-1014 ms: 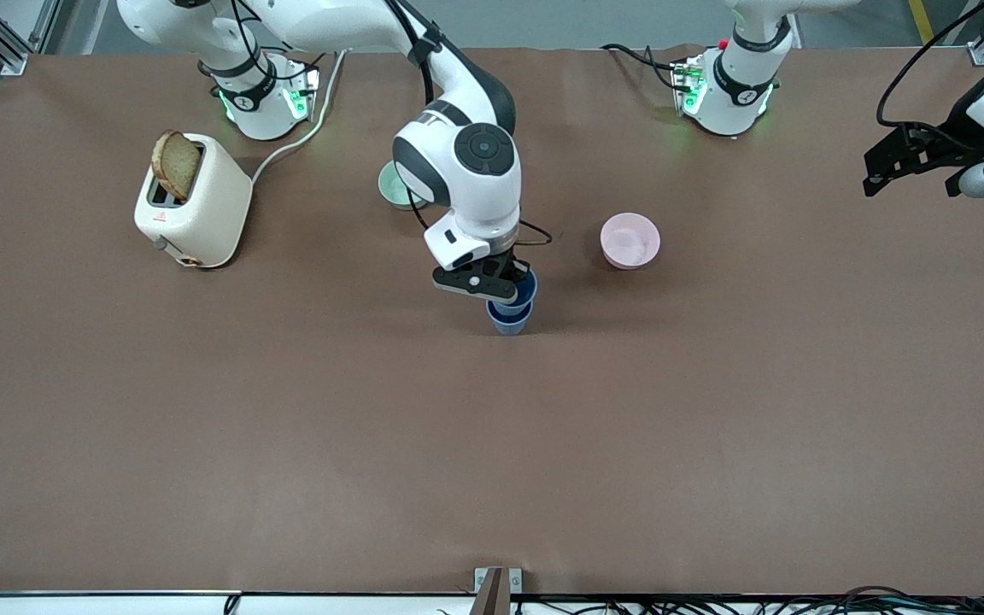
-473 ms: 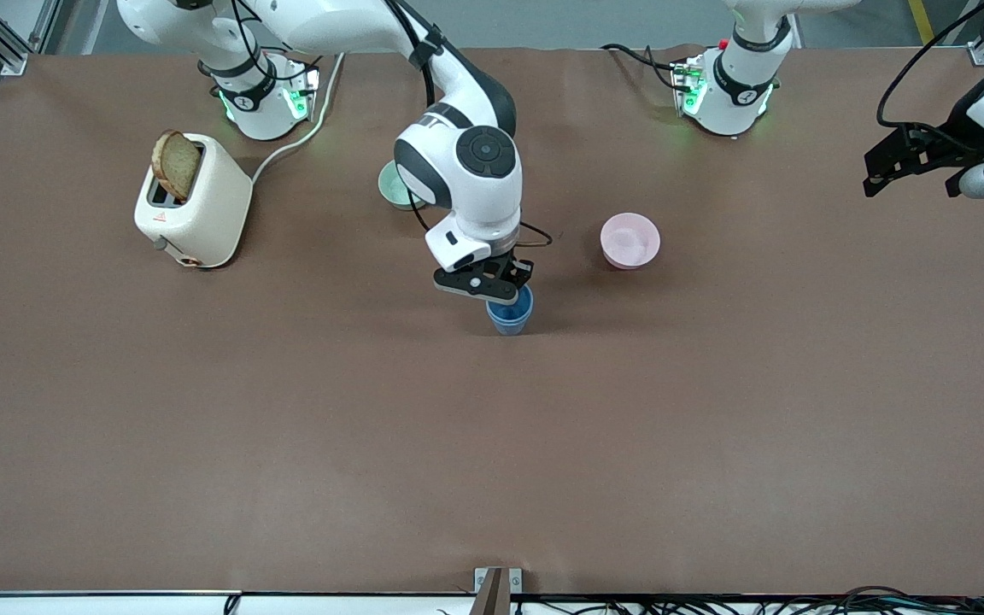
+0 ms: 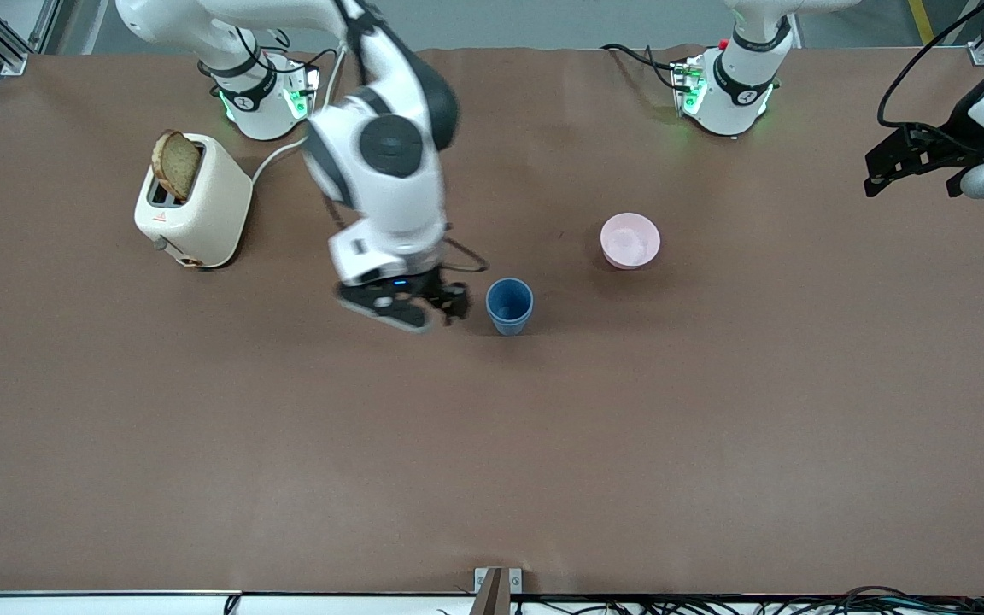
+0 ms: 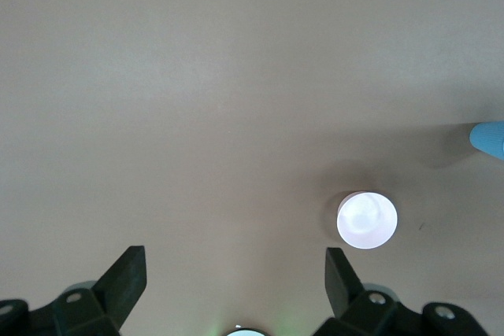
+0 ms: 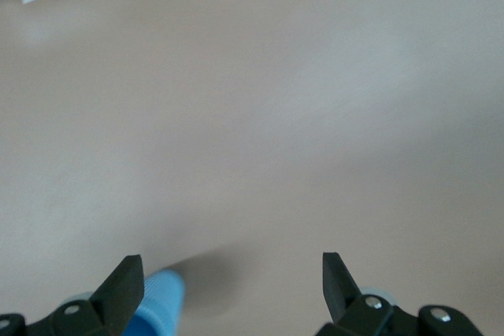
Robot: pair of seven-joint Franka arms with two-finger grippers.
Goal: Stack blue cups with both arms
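Cream toaster (image 3: 193, 202), bread slice (image 3: 176, 164) upright in its slot: toward my right arm's end of the table (image 3: 287, 444), not part of the job. Right tool (image 3: 411, 309): empty, jaws apart, high over the table just beside the blue cups (image 3: 509, 306). Blue cups: nested as one upright stack, free of any grip, so I judge the stacking done. Pink bowl (image 3: 629, 240): near the stack, untouched. Left tool (image 3: 906, 158): jaws apart, empty, waiting well clear at my left arm's end.
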